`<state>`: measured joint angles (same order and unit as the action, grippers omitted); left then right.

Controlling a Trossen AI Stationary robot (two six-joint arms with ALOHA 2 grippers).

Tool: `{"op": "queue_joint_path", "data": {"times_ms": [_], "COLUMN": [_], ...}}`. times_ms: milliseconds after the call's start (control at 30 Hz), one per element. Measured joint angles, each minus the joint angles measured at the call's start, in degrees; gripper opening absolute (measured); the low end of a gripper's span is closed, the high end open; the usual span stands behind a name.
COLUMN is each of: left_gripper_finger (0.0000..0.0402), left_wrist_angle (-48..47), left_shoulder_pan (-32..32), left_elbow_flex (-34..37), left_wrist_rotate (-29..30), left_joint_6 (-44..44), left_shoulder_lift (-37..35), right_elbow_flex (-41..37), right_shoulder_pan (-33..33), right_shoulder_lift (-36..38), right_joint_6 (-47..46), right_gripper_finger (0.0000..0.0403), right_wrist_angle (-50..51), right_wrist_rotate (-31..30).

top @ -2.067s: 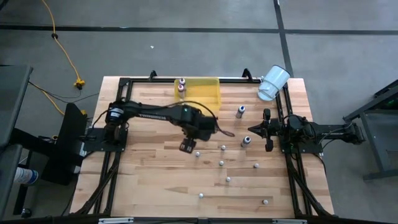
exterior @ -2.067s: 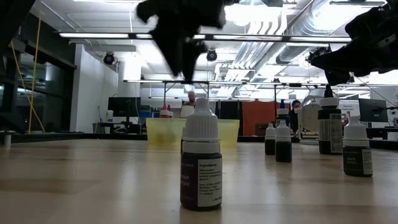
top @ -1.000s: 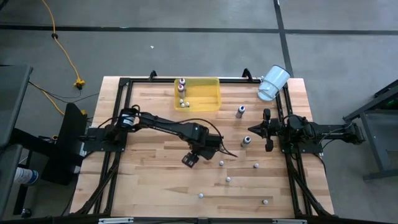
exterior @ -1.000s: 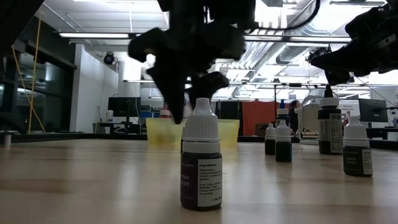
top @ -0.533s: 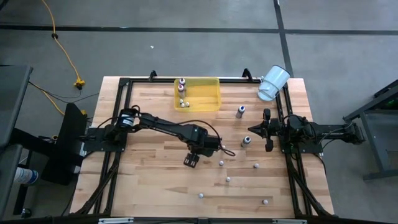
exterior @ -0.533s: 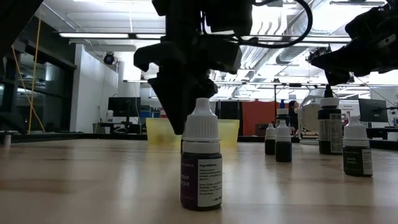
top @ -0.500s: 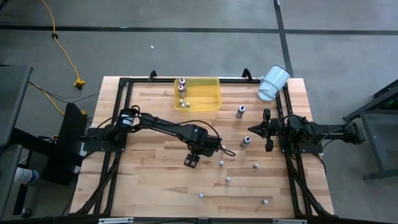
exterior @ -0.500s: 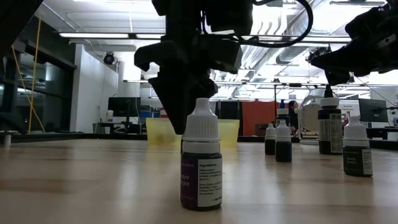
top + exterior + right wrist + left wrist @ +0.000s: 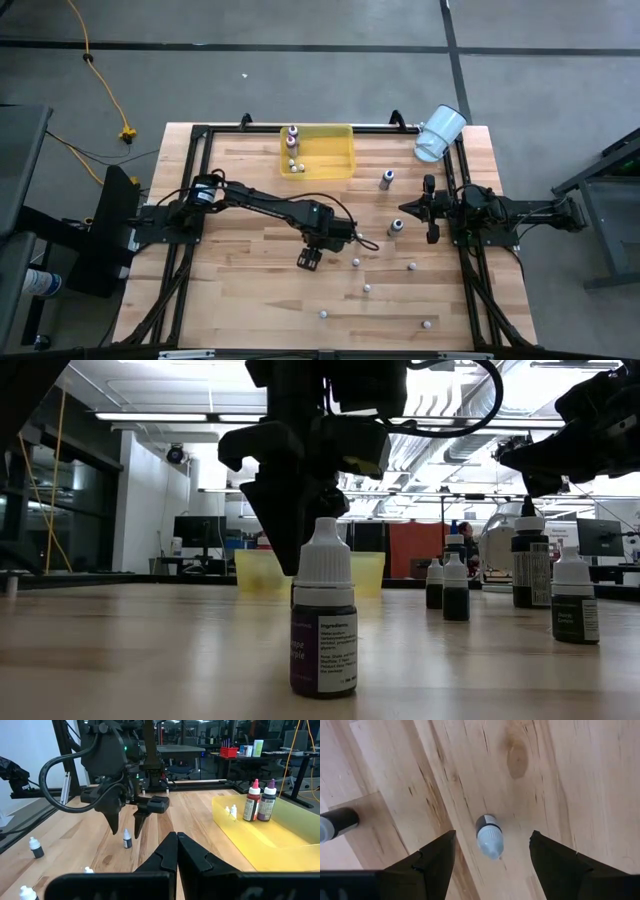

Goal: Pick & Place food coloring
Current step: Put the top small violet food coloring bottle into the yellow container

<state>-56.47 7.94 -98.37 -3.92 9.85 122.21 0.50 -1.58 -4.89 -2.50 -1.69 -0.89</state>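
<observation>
My left gripper [image 9: 308, 259] hangs open, fingers pointing down, over a tiny food coloring bottle [image 9: 488, 832] with a dark body and white cap that stands on the table. In the right wrist view its fingers [image 9: 115, 822] stand on either side of that bottle [image 9: 127, 839], above it and not touching. The arm hides this bottle in the high view. Other tiny bottles [image 9: 367, 288] stand scattered toward the table's near right. My right gripper [image 9: 431, 210] waits shut at the table's right side.
A yellow tray [image 9: 335, 158] at the far edge holds two taller bottles [image 9: 292, 135] and small ones [image 9: 291, 165]. A white cup [image 9: 440, 133] lies on its side at the far right corner. Two taller dark bottles [image 9: 396, 226] stand near my right gripper. One bottle [image 9: 324, 622] stands close to the low camera.
My left gripper has swung a little toward the near edge and come down, still open, until its fingers hang just over the small bottle. For the last half second it has hardly moved. No bottle has moved.
</observation>
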Motion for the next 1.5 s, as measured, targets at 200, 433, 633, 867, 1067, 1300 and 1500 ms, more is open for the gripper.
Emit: {"op": "queue_joint_path", "data": {"times_ms": [200, 433, 633, 867, 1067, 1300, 1500], "left_gripper_finger": [0.0240, 0.0225, 0.0169, 0.0129, 0.0109, 0.0073, 0.0061], "left_wrist_angle": [0.1, 0.1, 0.1, 0.2, 0.5, 0.9, 1.5], "left_shoulder_pan": [0.0, 0.0, 0.0, 0.0, 0.0, 0.4, 0.7], "left_elbow_flex": [0.0, 0.0, 0.0, 0.0, 0.0, -0.2, -0.2], "left_wrist_rotate": [0.0, 0.0, 0.0, 0.0, 0.3, 0.6, 0.6], "left_joint_6": [0.0, 0.2, 0.1, 0.1, 0.1, -0.7, -1.2], "left_shoulder_lift": [0.0, 0.0, 0.0, 0.0, 0.1, 2.0, 2.0], "right_elbow_flex": [0.0, 0.0, 0.0, 0.0, 0.0, 0.0, 0.0], "right_shoulder_pan": [0.0, 0.0, 0.0, 0.0, 0.0, 0.0, 0.0], "right_shoulder_lift": [0.0, 0.0, 0.0, 0.0, 0.0, 0.0, 0.0], "right_joint_6": [0.0, 0.0, 0.0, 0.0, 0.0, 0.0, 0.0], "right_gripper_finger": [0.0000, 0.0000, 0.0000, 0.0000, 0.0000, 0.0000, 0.0000], "right_wrist_angle": [0.0, 0.0, 0.0, 0.0, 0.0, 0.0, 0.0], "right_wrist_rotate": [0.0, 0.0, 0.0, 0.0, 0.0, 0.0, 0.0]}}
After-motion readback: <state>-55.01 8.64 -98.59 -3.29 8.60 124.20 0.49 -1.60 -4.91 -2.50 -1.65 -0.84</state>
